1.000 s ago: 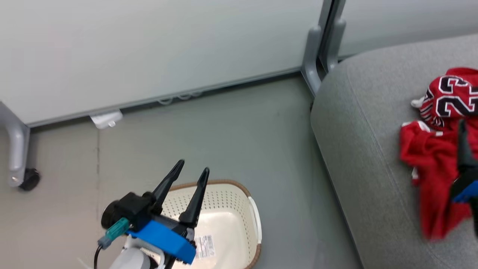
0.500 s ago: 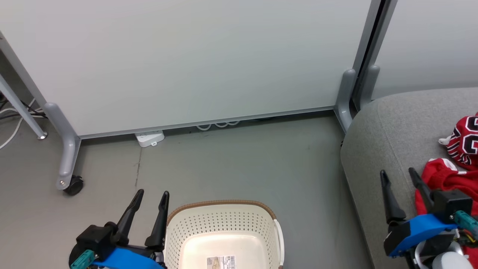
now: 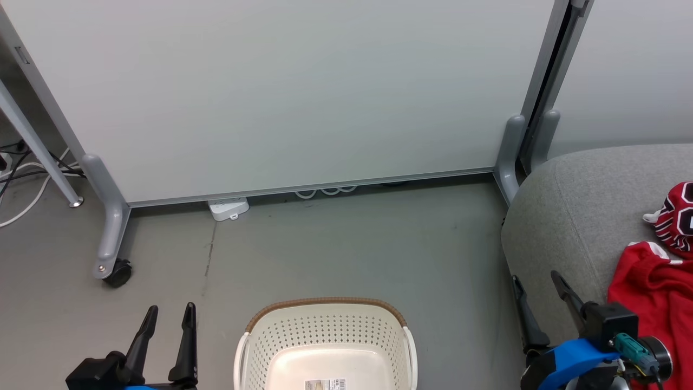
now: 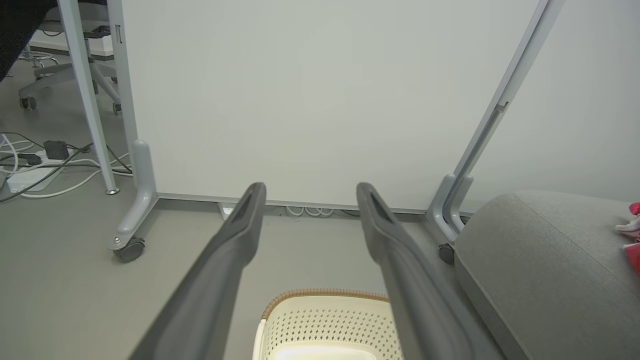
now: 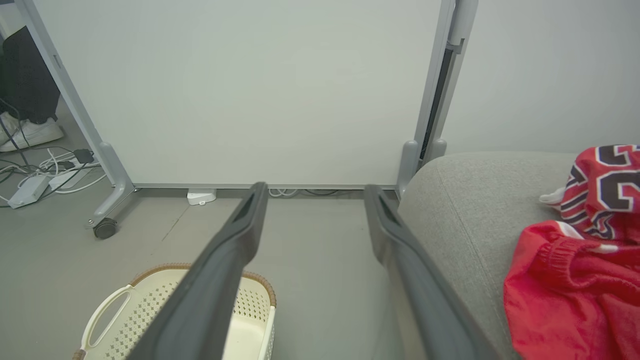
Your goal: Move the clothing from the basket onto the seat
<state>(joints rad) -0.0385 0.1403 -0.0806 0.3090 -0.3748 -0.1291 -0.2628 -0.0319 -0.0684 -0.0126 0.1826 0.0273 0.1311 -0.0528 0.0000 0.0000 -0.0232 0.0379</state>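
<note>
Grey floor and a pale wheeled partition frame the scene. Both grippers are released and hold nothing. The left gripper hangs over the floor just left of the basket, fingers apart and pointing toward the partition. The right gripper sits at the left edge of the seat, with only air between its spread fingers. Outward from the left one, the basket stands on the floor, and what shows of its inside is bare except for a label sticker on the bottom (its near end is cut off by the frame). Outward from the right one, the seat carries the clothing well in from its left edge: a plain red garment nearer the gripper and a numbered jersey just beyond, the two touching. I judge the moving done and this the closing step. The next move calls only for checking the basket's unseen near end and, if nothing lies there, holding both arms clear.
</note>
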